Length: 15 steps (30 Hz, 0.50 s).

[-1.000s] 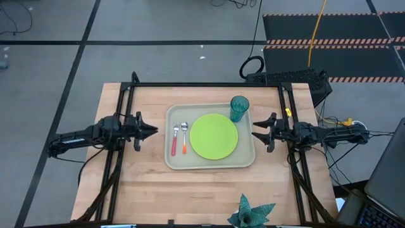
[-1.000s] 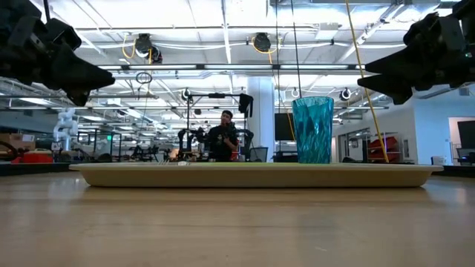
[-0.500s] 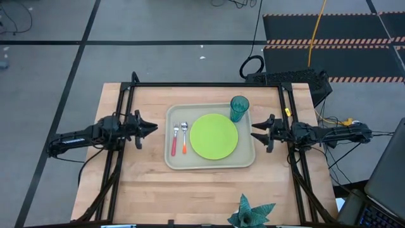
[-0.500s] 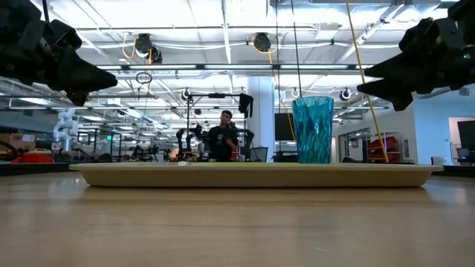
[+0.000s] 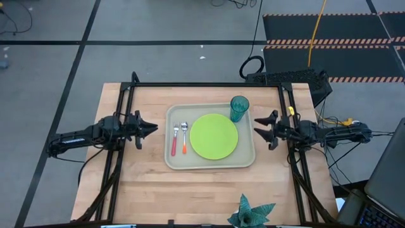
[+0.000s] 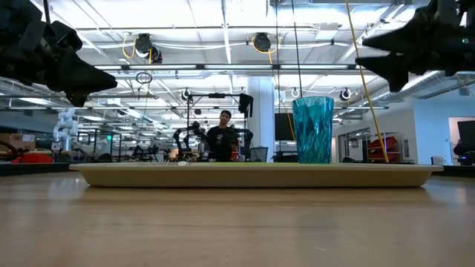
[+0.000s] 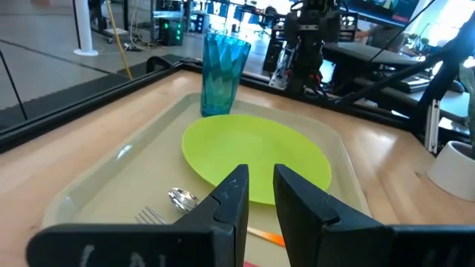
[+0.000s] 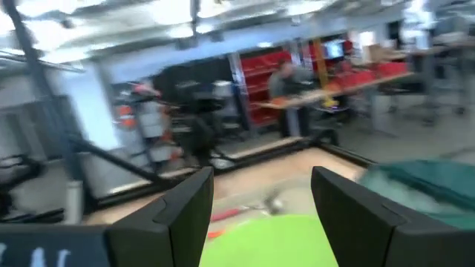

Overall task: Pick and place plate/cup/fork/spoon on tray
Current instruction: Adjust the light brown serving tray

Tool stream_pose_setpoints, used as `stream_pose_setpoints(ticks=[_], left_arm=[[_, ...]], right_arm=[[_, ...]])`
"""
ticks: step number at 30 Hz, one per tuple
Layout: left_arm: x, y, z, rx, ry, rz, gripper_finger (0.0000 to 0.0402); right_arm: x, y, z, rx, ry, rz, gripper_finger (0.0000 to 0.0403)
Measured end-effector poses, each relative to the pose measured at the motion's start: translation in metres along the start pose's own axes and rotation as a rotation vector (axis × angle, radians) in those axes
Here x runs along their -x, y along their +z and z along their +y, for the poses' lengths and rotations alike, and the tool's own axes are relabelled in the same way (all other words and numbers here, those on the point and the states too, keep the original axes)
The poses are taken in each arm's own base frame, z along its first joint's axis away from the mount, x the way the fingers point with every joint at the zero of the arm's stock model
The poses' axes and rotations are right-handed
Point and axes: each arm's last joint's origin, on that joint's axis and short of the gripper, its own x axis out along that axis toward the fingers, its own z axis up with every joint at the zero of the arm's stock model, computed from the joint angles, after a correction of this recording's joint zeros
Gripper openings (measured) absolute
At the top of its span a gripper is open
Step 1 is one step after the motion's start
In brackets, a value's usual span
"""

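The beige tray [image 5: 174, 161] lies mid-table. On it rest the lime-green plate [image 5: 214, 136], the teal cup [image 5: 239, 107] upright at the far right corner, and the red-handled fork [image 5: 174, 139] beside the orange-handled spoon [image 5: 184, 137] at the left. My left gripper [image 5: 154, 129] hovers left of the tray, its fingers a narrow gap apart [image 7: 260, 182], empty. My right gripper [image 5: 255, 127] hovers right of the tray, open wide [image 8: 261, 185], empty. Both hang well above the tray in the low view.
A spiky teal leafy object [image 5: 253, 214] sits at the table's near edge. Black frame rails [image 5: 202, 84] run along the far edge and both sides. Bare wood lies near the tray's front. A person [image 6: 223, 141] stands far behind the table.
My right gripper has risen and drawn back slightly toward the table's right edge, staying open.
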Motion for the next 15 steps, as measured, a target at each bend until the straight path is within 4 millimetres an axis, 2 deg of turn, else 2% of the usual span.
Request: stream_pose_setpoints(ticks=[2, 5, 10, 15], left_arm=[[0.0, 0.0, 0.0, -0.01, 0.001, 0.0, 0.0067], [0.0, 0.0, 0.0, -0.007, 0.001, 0.001, 0.0067], [0.0, 0.0, 0.0, 0.009, 0.001, 0.001, 0.0067], [0.0, 0.0, 0.0, 0.017, 0.003, 0.008, 0.0067]], right_arm=[[0.0, -0.004, -0.003, 0.018, -0.08, 0.039, 0.0219], [0.001, -0.019, -0.009, 0.09, -0.194, 0.194, 0.0219], [-0.01, 0.021, 0.004, 0.084, -0.17, 0.204, 0.0219], [-0.025, 0.044, 0.015, 0.064, -0.205, 0.483, 0.0219]])
